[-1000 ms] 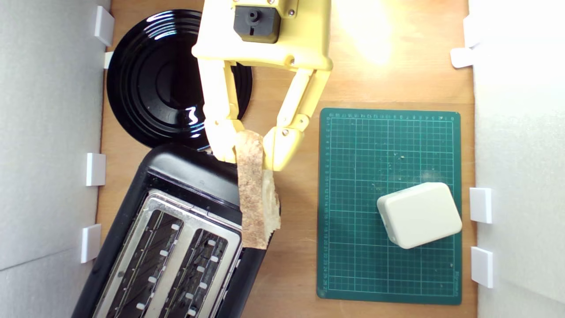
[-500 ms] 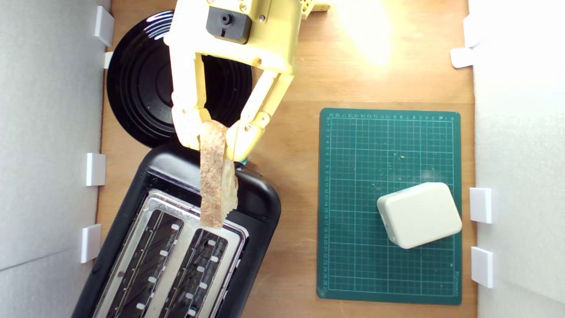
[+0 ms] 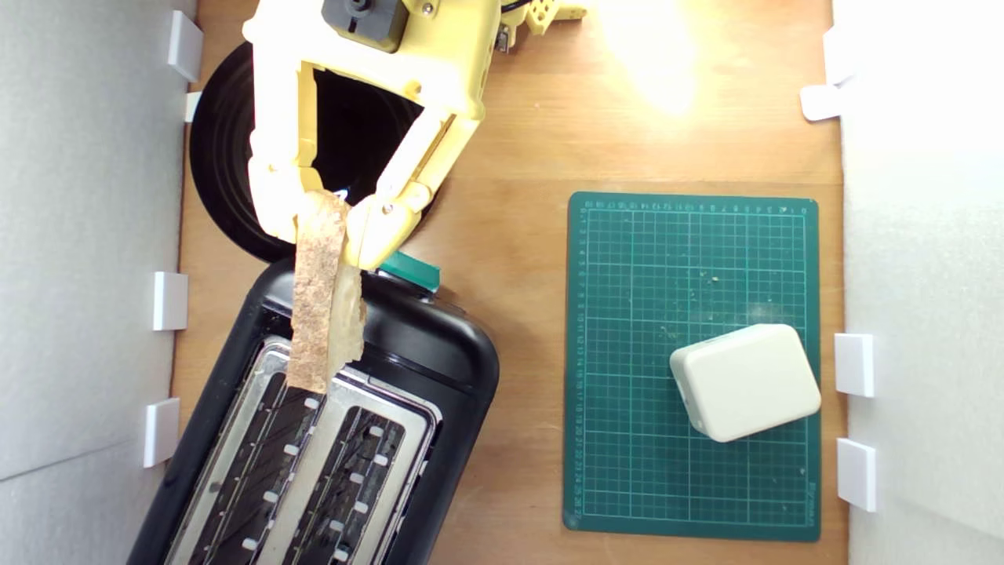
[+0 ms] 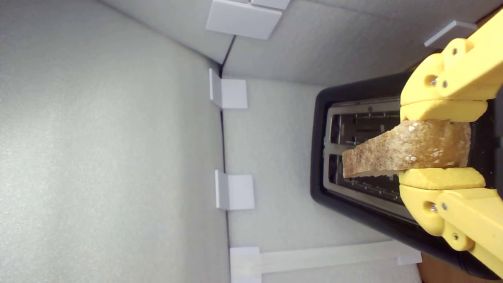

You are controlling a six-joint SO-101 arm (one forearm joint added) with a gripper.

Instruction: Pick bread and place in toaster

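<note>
Wrist view: the yellow plastic gripper pinches the wedge-shaped slice of rustic brown-crusted bread between both fingers, crust outward. Beyond it, the bread hangs above the black two-slot toaster with its shiny metal top, seemingly over the exterior view's left slot.

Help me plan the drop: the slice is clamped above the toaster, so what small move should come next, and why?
Probably turn the wrist a little, so the bread lines up with a slot, before lowering. The gripper holds it by one end over the toaster. In the exterior view the slice hangs nearly straight down the picture, while the slots run diagonally, so it crosses the slot on that view's left.
</note>
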